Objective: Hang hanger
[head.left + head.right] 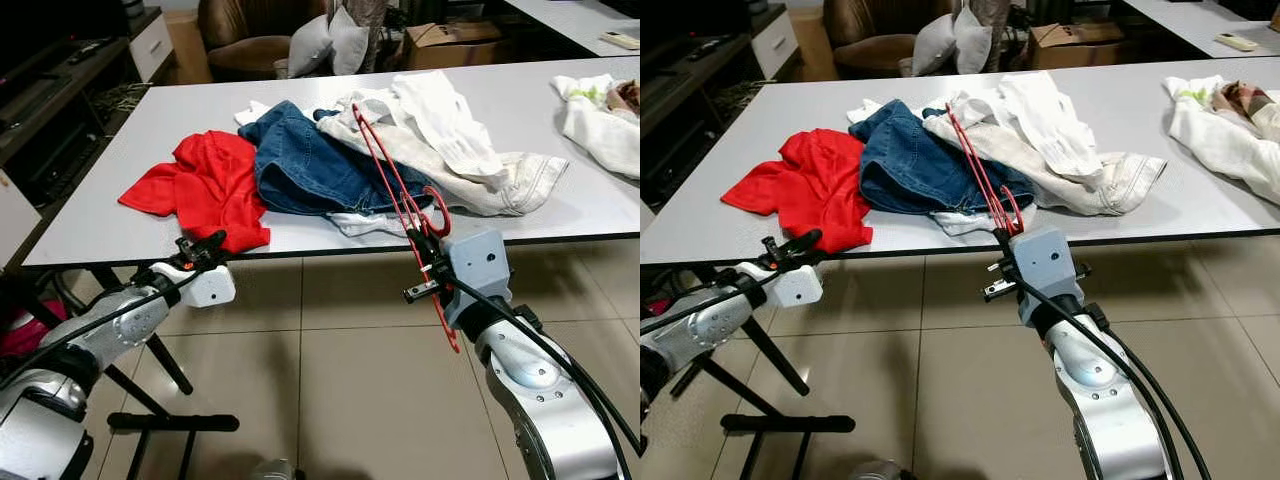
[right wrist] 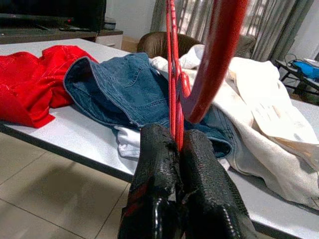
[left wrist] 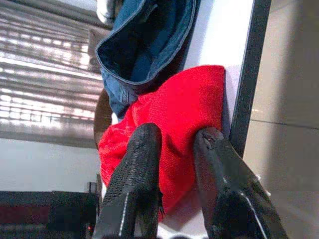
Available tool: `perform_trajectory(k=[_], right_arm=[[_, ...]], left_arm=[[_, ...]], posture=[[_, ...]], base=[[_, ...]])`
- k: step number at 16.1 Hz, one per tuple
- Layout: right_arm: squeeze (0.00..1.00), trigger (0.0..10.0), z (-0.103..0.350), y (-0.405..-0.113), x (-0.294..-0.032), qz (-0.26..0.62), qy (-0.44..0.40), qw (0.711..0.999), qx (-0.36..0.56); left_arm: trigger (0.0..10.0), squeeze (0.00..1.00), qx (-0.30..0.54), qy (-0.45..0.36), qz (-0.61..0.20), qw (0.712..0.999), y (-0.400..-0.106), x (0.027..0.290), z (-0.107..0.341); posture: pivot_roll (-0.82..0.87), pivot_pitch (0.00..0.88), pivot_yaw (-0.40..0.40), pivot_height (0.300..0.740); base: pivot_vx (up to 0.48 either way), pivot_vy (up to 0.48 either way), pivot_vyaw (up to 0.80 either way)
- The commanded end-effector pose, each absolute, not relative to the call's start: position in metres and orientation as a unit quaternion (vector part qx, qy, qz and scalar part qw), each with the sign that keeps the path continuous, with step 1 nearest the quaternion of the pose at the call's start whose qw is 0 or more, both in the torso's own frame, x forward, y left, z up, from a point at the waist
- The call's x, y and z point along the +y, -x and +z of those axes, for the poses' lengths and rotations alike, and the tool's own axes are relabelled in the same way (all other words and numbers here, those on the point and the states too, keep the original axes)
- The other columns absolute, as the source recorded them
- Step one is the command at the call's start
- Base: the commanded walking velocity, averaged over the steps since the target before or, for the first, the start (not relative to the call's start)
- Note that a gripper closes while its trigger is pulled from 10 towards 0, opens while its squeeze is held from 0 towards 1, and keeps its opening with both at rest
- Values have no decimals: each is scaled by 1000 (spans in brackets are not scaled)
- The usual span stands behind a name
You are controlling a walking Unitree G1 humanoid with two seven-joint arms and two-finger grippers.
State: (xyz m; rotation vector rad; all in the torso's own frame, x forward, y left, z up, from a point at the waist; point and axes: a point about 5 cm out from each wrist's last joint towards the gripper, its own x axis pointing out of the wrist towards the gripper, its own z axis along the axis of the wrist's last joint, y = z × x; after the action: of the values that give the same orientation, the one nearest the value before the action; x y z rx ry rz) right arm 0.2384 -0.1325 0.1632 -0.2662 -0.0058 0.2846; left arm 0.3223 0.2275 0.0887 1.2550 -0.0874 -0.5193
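Grey tabletop point(image 1: 120, 200) holds a clothes pile: red shirt point(image 1: 205, 185) at the near edge, blue jeans point(image 1: 305, 165) beside it, white garments point(image 1: 450, 140) overlapping the jeans. More white cloth point(image 1: 600, 120) lies well apart (far end). Behind: brown armchair point(image 1: 240, 35), cushions point(image 1: 325, 42), cardboard box point(image 1: 450, 40).

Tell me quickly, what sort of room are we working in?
Probably a home living room: a brown armchair with cushions, a TV cabinet, and a table piled with laundry.

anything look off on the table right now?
Nothing damaged or spilled. Clothes lie in an unfolded heap on the table: red garment lies near the front edge, jeans and white garments overlap. Right gripper pinches the red hanger.
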Motion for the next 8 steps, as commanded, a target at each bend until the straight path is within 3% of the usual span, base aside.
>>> perform_trajectory(k=[1, 5, 8], right_arm=[[0, 10000, 163, -240, -133, 138, 134, 981, -4], [0, 10000, 165, -234, -131, 188, 107, 976, -5], [0, 10000, 164, -212, -135, 294, 86, 952, 26]], left_arm=[[0, 0, -29, -582, -227, 780, -329, 231, 95], [0, 0, 1, -551, -207, 808, -342, 230, 105], [0, 0, 27, -441, -187, 877, -369, 223, 140]], posture=[[30, 0, 112, 723], [27, 0, 117, 723], [23, 0, 112, 723]], base=[[0, 0, 0], [0, 0, 0], [0, 0, 0]])
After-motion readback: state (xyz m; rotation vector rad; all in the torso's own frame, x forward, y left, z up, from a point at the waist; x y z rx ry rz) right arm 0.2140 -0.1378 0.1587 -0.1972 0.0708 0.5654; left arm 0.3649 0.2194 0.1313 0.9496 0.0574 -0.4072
